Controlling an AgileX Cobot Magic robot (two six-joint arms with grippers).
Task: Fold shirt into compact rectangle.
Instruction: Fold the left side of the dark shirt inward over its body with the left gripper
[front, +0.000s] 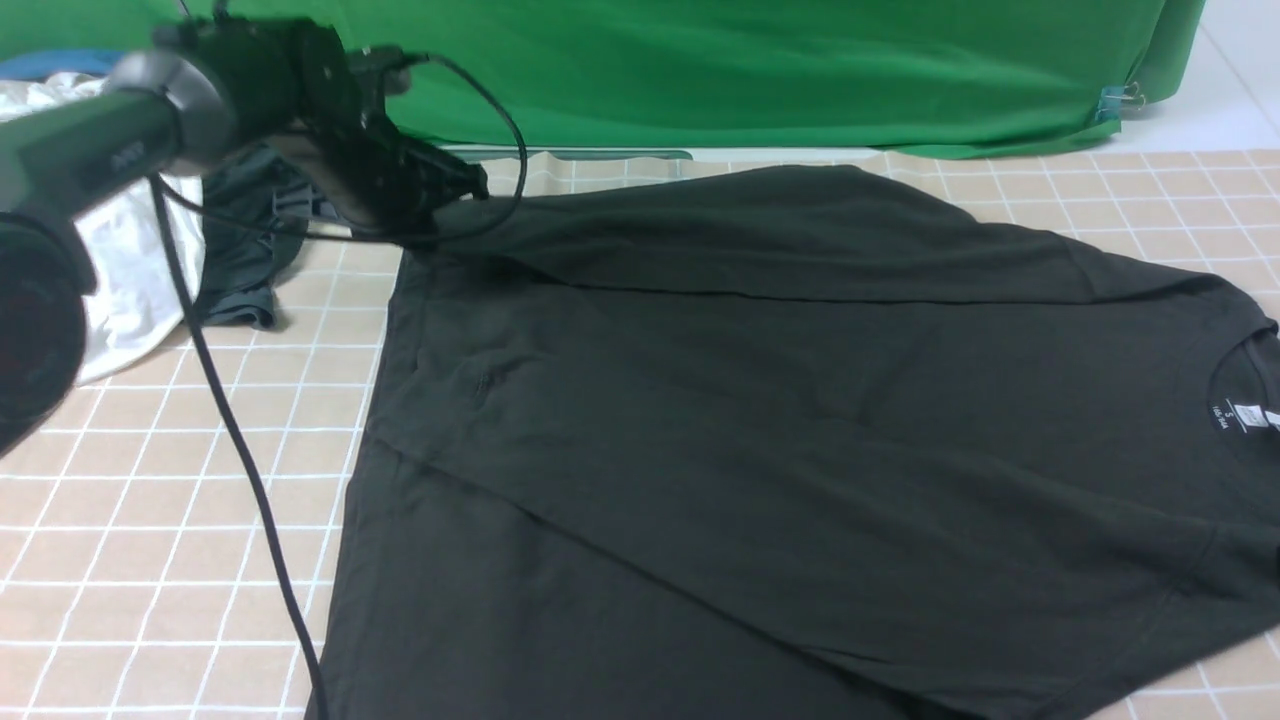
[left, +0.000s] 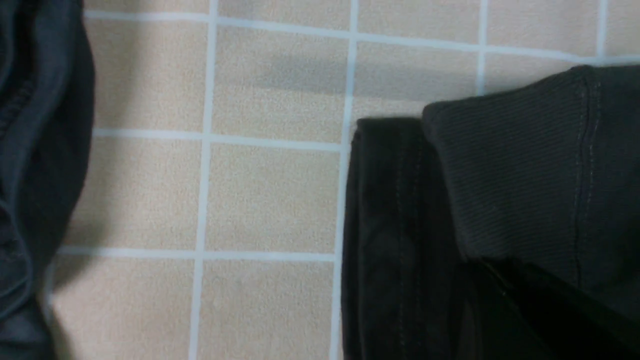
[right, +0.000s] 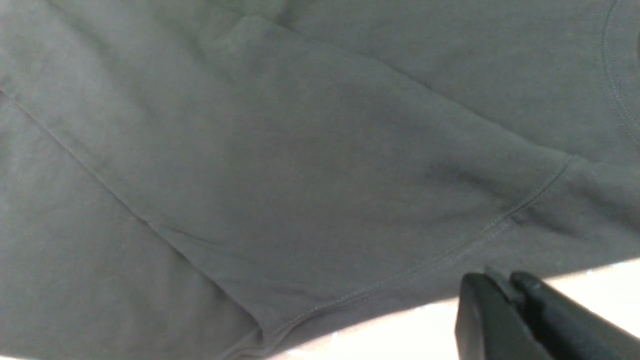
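The black shirt (front: 780, 430) lies spread flat on the checked tablecloth, with its collar and white neck label (front: 1240, 415) at the right edge. My left gripper (front: 468, 186) is at the shirt's far left hem corner and is shut on a sleeve's cuff end. In the left wrist view that hem corner (left: 525, 165) lies flat and the cuff end is at the dark jaws (left: 492, 300). The right arm is out of the front view. In its wrist view my right gripper (right: 502, 281) hovers shut above the shirt's edge near a sleeve seam (right: 500, 220). I see nothing held in it.
A dark grey garment (front: 245, 250) and a white cloth (front: 130, 270) are piled at the far left, just beyond the shirt's hem. A green backdrop (front: 750, 70) hangs along the back. The left arm's black cable (front: 240, 450) trails across the tablecloth (front: 150, 560).
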